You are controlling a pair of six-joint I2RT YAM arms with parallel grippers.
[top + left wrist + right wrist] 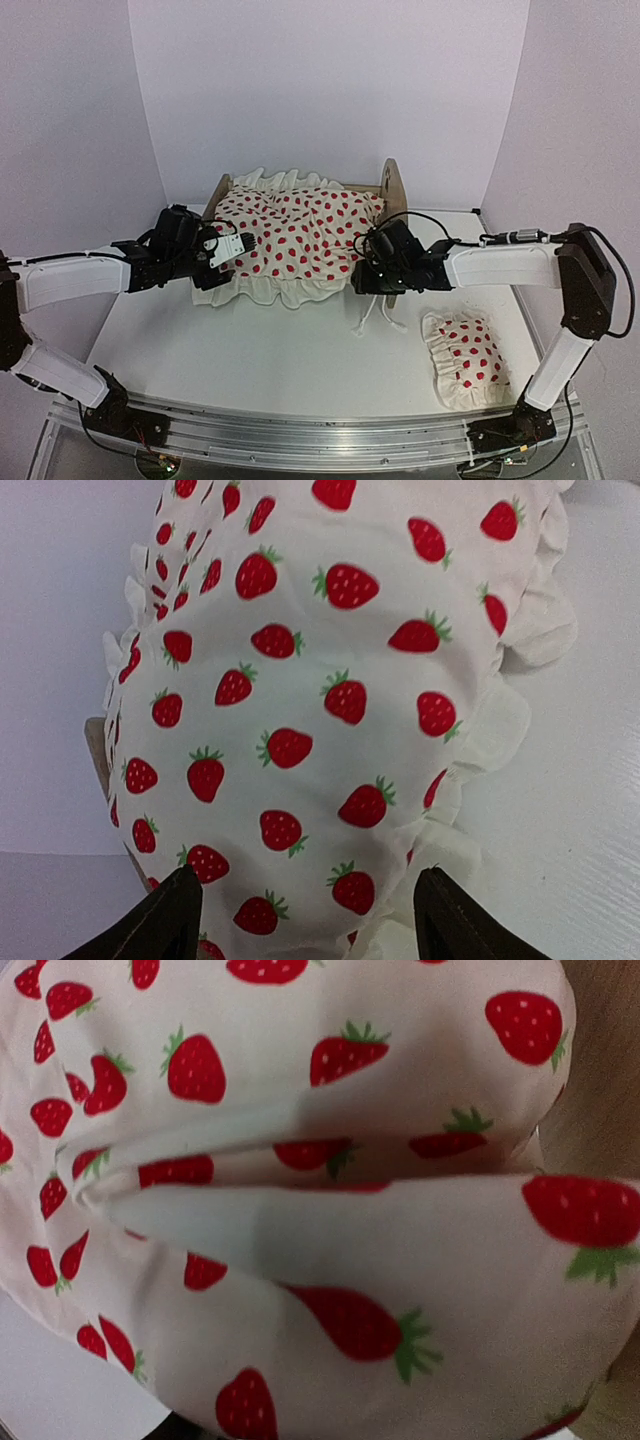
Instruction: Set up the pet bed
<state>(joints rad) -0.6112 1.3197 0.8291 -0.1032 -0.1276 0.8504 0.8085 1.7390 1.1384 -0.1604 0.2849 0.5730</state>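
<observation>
At either end of the pet bed (218,196), an arm reaches toward the strawberry blanket (300,235) that covers it.
The bed's long axis runs left to right between the arms, with the headboard (391,180) on the right. The left fingers (165,925) stand open at its foot end, with cloth just ahead. I cannot tell the state of the right fingers (368,262), pressed into cloth by the headboard. The pillow (465,358) lies in front of the bed's right end, with open desk (250,350) between them.
</observation>
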